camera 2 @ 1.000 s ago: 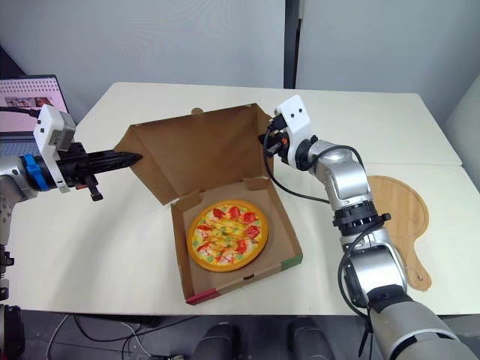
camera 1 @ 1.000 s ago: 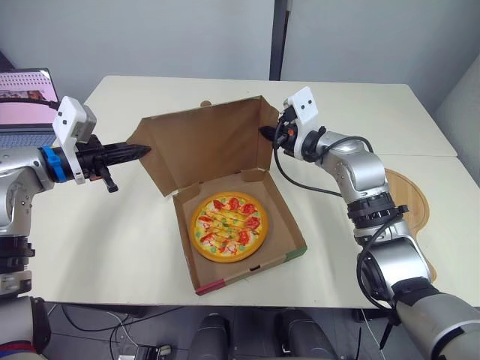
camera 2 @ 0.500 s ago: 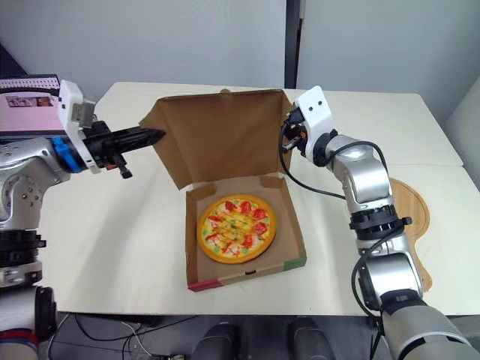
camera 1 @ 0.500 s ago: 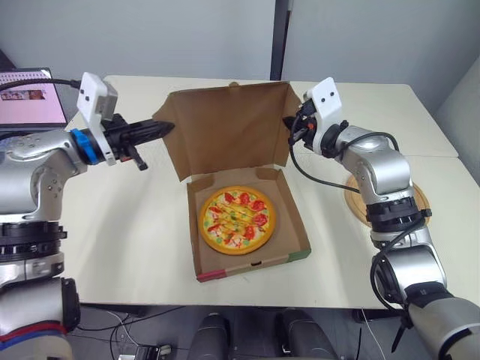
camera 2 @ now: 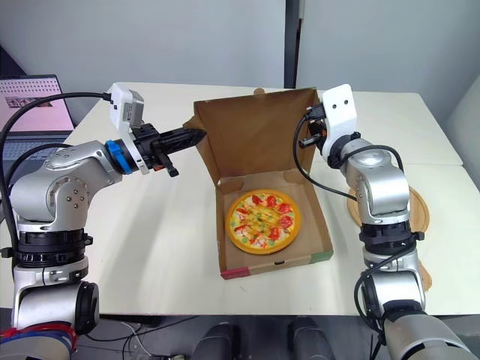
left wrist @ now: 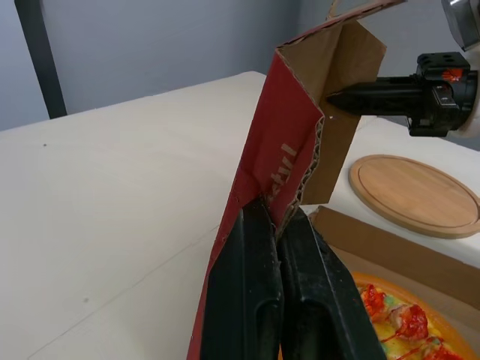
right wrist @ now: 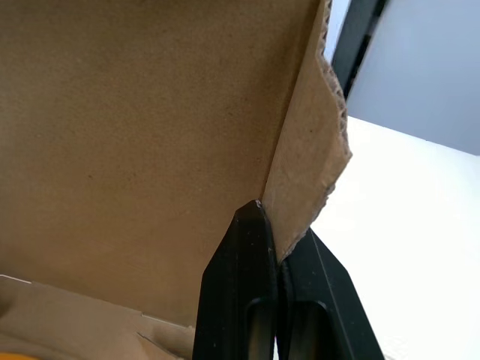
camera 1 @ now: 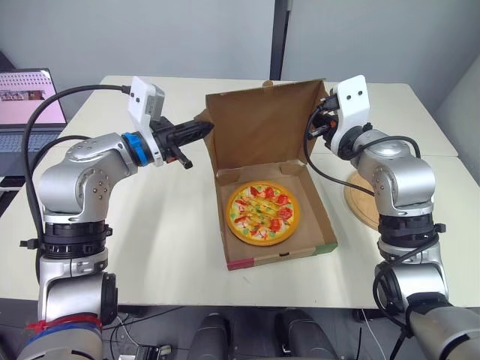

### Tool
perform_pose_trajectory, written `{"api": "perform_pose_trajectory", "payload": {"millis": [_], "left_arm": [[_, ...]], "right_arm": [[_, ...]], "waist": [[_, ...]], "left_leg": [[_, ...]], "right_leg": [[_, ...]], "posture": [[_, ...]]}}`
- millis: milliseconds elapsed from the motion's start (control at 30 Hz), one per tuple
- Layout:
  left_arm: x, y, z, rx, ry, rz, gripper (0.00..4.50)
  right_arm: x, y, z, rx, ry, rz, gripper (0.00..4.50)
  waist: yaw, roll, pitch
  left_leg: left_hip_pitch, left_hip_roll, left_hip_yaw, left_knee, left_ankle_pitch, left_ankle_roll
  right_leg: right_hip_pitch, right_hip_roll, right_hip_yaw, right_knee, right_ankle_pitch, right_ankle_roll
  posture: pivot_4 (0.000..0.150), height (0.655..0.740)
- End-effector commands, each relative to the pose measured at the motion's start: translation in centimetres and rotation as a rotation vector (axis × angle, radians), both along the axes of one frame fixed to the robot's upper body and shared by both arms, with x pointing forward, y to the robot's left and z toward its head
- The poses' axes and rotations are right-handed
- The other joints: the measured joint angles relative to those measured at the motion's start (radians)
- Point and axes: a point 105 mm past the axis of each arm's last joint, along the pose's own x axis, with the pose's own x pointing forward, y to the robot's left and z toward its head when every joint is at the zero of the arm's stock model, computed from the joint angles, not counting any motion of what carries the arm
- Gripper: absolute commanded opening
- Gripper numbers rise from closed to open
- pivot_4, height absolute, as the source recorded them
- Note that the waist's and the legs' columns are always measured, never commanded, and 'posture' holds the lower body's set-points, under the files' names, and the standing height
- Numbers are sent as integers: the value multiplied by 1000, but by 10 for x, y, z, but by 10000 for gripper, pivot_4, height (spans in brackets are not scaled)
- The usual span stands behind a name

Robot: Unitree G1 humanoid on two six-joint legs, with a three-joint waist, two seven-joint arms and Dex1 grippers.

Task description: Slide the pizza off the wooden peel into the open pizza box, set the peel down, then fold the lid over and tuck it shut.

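Upright lid looked like thin corrugated card, probably light, easily creased. Holding side edges seemed right: left gripper and right gripper clamped there.

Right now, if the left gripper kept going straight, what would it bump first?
The lid. The left gripper pinches its side flap, so it would push into that cardboard at once. Beyond it, likely the right gripper, though depth is unclear.
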Motion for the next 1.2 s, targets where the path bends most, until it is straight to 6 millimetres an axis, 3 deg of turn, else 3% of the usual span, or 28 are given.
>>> {"api": "perform_pose_trajectory", "payload": {"millis": [33,400,500,767,900,1000,1100,1200], "left_arm": [[-4,-13,7,8,-37,-48,0],[-15,-22,12,-45,-21,-61,0],[-15,-20,6,-16,-22,-49,0],[-14,-17,4,1,-42,-34,0],[-12,-14,2,3,-45,-22,0],[-13,-14,2,0,-47,-23,0],[-12,-14,2,0,-48,-20,0],[-11,-13,3,0,-51,-19,0]], "right_arm": [[-12,14,22,1,-94,73,499],[-9,3,13,6,-63,58,499],[-12,-2,12,7,-59,66,6729],[-42,-32,-6,-9,70,144,34602],[-72,-44,-28,-31,180,245,34602],[-75,-59,-34,-67,173,195,34602],[-77,-78,-52,-192,192,137,28255],[-83,-83,-78,-320,233,170,17544]], "waist": [[0,0,0],[0,0,0],[0,0,0],[7,0,0],[7,0,0],[3,0,0],[2,0,0],[2,0,0]], "left_leg": [[0,0,0,0,0,0],[0,0,0,0,0,0],[0,0,0,0,0,0],[0,-2,-1,0,0,0],[0,-2,-2,-1,0,0],[0,-1,-1,0,0,0],[1,-1,0,0,0,0],[1,-1,0,0,0,0]], "right_leg": [[0,0,0,0,0,0],[0,0,0,-1,0,0],[0,0,0,-1,0,0],[2,-2,-1,-3,0,0],[3,-2,-2,-5,0,1],[3,-1,-1,-5,-1,2],[4,-1,0,-5,-3,5],[5,-1,0,-6,-4,6]], "posture": [[1500,7325],[1500,7325],[1500,7325],[1500,7325],[1500,7325],[1500,7325],[1500,7325],[1500,7325]]}}
